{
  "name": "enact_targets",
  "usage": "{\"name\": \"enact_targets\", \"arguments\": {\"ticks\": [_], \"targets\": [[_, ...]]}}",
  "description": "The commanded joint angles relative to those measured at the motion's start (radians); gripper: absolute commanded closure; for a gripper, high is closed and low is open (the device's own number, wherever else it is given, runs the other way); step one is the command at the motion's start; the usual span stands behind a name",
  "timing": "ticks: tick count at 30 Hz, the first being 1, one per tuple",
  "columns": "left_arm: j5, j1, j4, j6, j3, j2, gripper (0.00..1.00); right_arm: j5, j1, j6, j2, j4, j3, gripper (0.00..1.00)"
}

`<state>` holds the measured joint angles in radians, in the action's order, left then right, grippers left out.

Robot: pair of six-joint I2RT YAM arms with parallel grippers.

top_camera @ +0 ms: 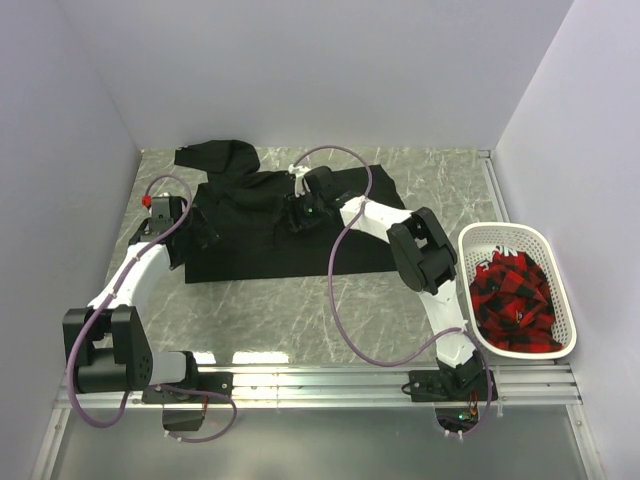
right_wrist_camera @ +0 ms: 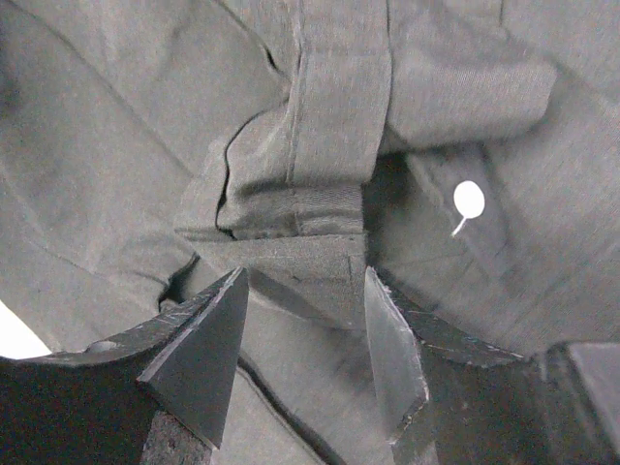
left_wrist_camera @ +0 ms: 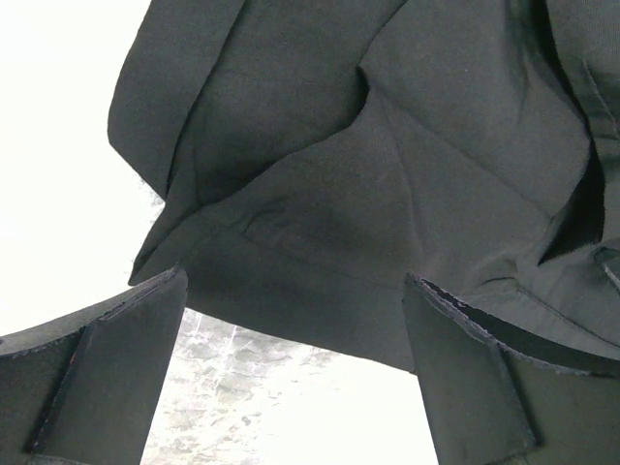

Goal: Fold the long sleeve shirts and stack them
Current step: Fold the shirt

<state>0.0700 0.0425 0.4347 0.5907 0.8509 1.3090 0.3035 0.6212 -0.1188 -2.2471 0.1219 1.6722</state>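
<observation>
Black collared long sleeve shirt (top_camera: pixel 270 240): spread flat at the far middle of the grey marbled surface (top_camera: pixel 300 310), one sleeve bunched at its far left corner. My left gripper (left_wrist_camera: pixel 295 291): at the shirt's left edge, jaws wide apart, holding nothing. My right gripper (right_wrist_camera: pixel 305 281): jaws partly apart astride a folded hem beside a pale button (right_wrist_camera: pixel 469 200); whether it pinches, I cannot tell.

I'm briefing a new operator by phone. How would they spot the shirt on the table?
Start at the marbled table, far half, centre. The black shirt lies spread there. Unlike the red plaid cloth heaped in the white basket at right, it is plain black.
</observation>
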Motion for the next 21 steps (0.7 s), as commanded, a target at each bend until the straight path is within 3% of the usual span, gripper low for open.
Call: {"name": "enact_targets", "arguments": {"ticks": [1, 5, 6, 8, 17, 21], "targets": [[-0.019, -0.001, -0.025, -0.009, -0.006, -0.031, 0.01, -0.033, -0.005, 0.024, -0.009, -0.001, 0.063, 0.41], [-0.027, -0.001, -0.028, -0.009, -0.009, -0.033, 0.01, -0.061, -0.005, 0.010, -0.003, -0.004, 0.058, 0.39], [-0.029, -0.001, -0.028, -0.011, -0.007, -0.033, 0.01, -0.067, -0.006, 0.005, -0.006, -0.004, 0.063, 0.29], [-0.029, -0.001, -0.028, -0.011, -0.007, -0.034, 0.01, -0.058, -0.006, -0.007, -0.009, 0.002, 0.075, 0.28], [-0.032, -0.001, -0.030, -0.011, -0.012, -0.039, 0.01, 0.048, -0.006, -0.021, -0.055, 0.022, 0.133, 0.29], [-0.033, -0.001, -0.031, -0.012, -0.010, -0.039, 0.01, 0.057, -0.006, -0.030, -0.071, 0.027, 0.141, 0.35]]}}
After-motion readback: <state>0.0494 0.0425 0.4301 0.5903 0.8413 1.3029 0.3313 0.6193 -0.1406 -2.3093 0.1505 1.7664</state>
